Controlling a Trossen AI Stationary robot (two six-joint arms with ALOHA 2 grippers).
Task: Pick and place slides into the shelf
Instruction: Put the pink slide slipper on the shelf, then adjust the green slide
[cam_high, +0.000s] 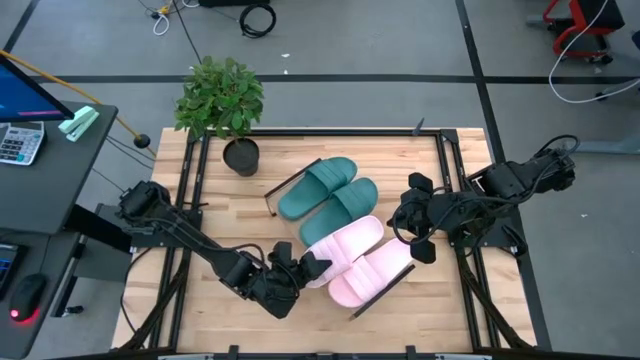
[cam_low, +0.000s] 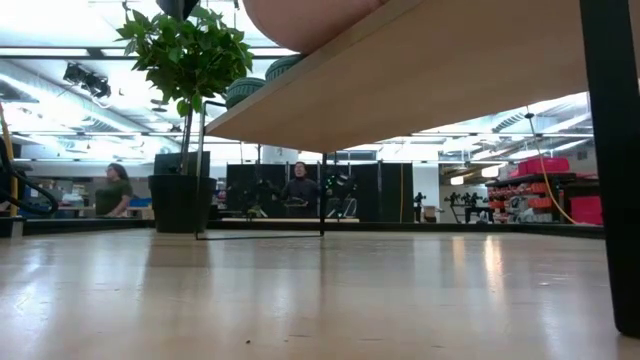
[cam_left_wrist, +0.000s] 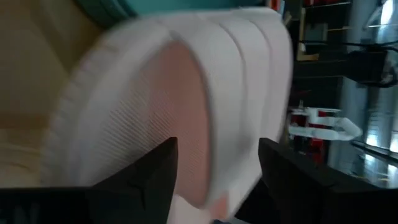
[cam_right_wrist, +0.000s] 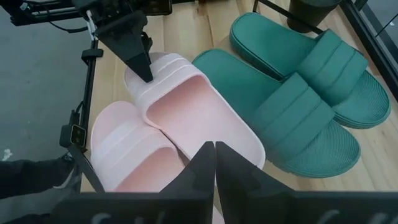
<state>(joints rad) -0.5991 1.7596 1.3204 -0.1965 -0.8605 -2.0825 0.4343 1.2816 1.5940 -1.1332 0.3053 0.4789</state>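
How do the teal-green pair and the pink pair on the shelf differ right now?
The teal-green pair is dark green and lies nearer the potted plant; the pink pair is pale and lies at the shelf's other end. The left gripper stands open at one pink slide; nothing is at the teal ones. Both pairs lie side by side, straps up.

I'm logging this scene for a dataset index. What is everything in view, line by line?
teal-green slides: two, teal-green, side by side on the shelf, nearer the plant
pink slides: two, light pink, side by side on the shelf, beside the teal-green pair
shelf: one, light wood with black end bars, slanted across the table
potted plant: one, green in a black pot, table's far left corner
table: one, light wood planks
left gripper: open, at a pink slide's end
right gripper: shut, beside the pink slides
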